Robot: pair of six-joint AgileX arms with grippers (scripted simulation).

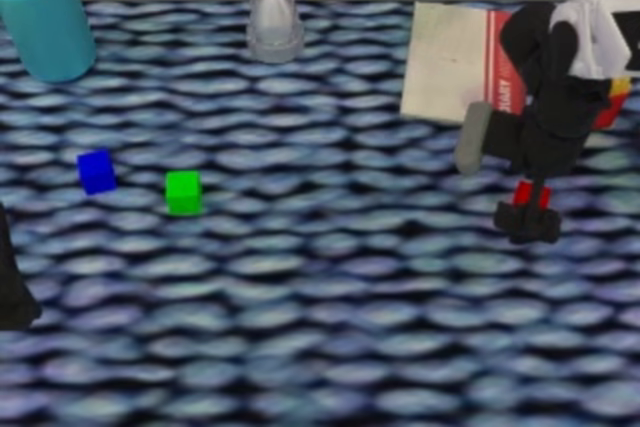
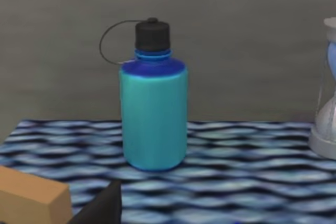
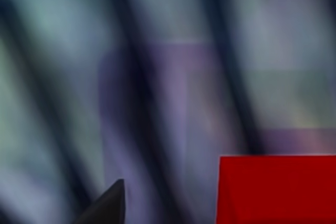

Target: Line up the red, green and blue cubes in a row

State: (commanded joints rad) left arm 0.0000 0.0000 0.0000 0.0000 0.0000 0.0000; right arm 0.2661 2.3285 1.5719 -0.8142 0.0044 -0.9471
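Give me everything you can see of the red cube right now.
The red cube is plain, matte and bright red, only partly visible. In the top view it shows as a small red patch between the fingers of the right gripper, at the table's right side, just below the notebook. The arm covers its top, so its pose is unclear. The right wrist view shows one flat red face close up. Whether it rests on the patterned cloth or is lifted cannot be told.

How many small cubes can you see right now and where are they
3. The blue cube sits at the table's left, the green cube just right of it, and the red cube is between the right gripper's fingers, far right.
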